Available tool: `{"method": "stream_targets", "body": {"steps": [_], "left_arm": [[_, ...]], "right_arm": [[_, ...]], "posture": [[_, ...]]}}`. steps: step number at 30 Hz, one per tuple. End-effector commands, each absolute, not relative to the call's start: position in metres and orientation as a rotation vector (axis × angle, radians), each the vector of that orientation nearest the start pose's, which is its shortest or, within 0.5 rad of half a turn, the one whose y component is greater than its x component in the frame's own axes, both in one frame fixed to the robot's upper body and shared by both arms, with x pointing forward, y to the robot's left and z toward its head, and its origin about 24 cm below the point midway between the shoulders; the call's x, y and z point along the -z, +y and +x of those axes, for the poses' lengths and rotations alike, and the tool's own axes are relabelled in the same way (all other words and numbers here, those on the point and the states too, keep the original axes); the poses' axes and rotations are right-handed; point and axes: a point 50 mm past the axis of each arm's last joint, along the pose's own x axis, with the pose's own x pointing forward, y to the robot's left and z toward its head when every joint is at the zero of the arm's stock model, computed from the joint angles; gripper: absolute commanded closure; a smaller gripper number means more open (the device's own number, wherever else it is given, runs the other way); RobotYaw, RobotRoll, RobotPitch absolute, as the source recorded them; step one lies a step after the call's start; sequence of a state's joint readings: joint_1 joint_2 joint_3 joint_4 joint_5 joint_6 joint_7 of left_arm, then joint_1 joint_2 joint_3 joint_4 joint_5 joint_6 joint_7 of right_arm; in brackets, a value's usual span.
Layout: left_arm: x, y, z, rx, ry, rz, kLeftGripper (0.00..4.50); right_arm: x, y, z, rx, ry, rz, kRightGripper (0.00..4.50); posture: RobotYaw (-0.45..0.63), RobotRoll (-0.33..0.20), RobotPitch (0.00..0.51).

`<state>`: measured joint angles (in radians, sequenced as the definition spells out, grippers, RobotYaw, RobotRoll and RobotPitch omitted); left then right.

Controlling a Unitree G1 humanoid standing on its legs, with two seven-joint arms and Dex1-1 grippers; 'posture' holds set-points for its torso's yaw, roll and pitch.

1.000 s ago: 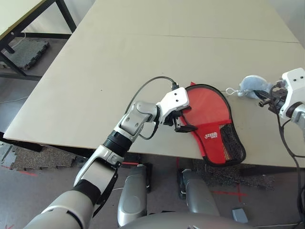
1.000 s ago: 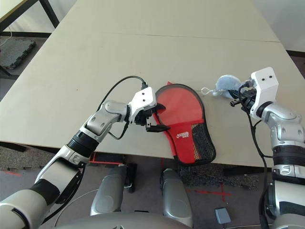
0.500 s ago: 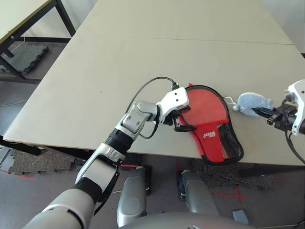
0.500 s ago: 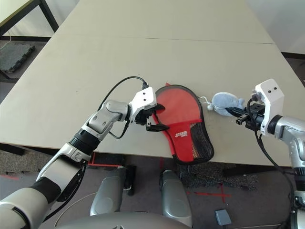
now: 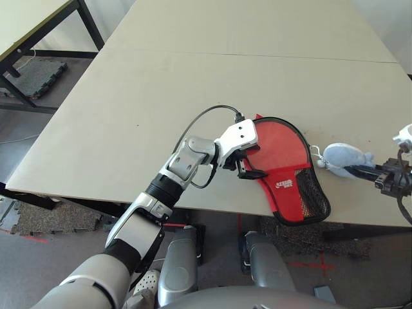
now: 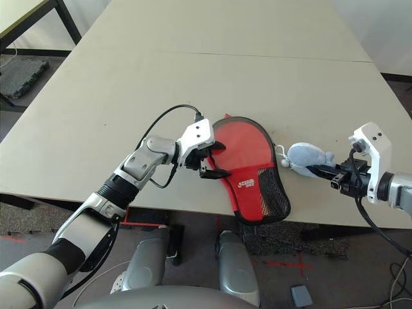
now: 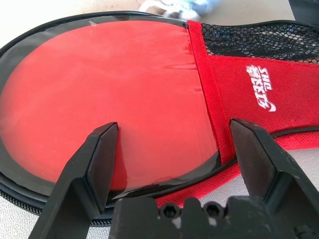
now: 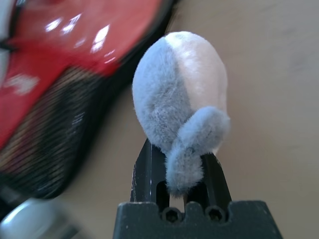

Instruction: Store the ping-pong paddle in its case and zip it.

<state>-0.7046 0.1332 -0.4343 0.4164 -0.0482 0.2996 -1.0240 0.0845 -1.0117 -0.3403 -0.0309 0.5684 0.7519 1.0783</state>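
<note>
The red case (image 5: 280, 151) with black trim lies flat near the table's front edge, its mesh-pocket end (image 5: 314, 193) reaching over that edge. The ping-pong paddle is hidden. My left gripper (image 5: 252, 162) stands open at the case's left rim, one finger (image 7: 97, 154) over the round red part and the other (image 7: 259, 159) over the lettered neck. To the right of the case, my right gripper (image 6: 322, 170) is shut on the tail of a small grey-blue plush charm (image 6: 304, 156). A short white cord links the charm (image 8: 179, 84) to the case's right rim.
The beige table (image 5: 193, 77) stretches wide and bare behind the case. A second table (image 5: 26, 19) stands off to the far left, with dark floor mats (image 5: 35, 71) under it. The front edge runs just under the case.
My right gripper has carried the plush charm along the case's right side toward the table's front edge. The left gripper has stayed open on the case.
</note>
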Motion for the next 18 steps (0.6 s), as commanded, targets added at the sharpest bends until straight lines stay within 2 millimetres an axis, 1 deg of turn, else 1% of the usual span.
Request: {"method": "stream_targets", "body": {"steps": [1, 4, 9, 13, 18], "left_arm": [[-0.059, 0.027, 0.304, 1.439, 0.444, 0.366, 0.0], [-0.059, 0.027, 0.304, 1.438, 0.445, 0.367, 0.0], [-0.059, 0.028, 0.305, 1.438, 0.445, 0.37, 0.0], [-0.059, 0.027, 0.305, 1.438, 0.443, 0.371, 0.0], [-0.059, 0.026, 0.305, 1.445, 0.443, 0.372, 0.0]], "right_arm": [[-0.116, -0.316, 0.188, -0.78, 0.764, 0.08, 4.45], [-0.115, -0.313, 0.181, -0.809, 0.798, 0.099, 4.45], [-0.113, -0.314, 0.171, -0.829, 0.852, 0.109, 4.46], [-0.111, -0.322, 0.162, -0.825, 0.912, 0.092, 4.46], [-0.116, -0.33, 0.154, -0.82, 0.954, 0.081, 4.47]], "posture": [[-0.1, 0.0, 0.183], [-0.1, 0.0, 0.185], [-0.1, 0.0, 0.188], [-0.1, 0.0, 0.189], [-0.11, 0.0, 0.19]]}}
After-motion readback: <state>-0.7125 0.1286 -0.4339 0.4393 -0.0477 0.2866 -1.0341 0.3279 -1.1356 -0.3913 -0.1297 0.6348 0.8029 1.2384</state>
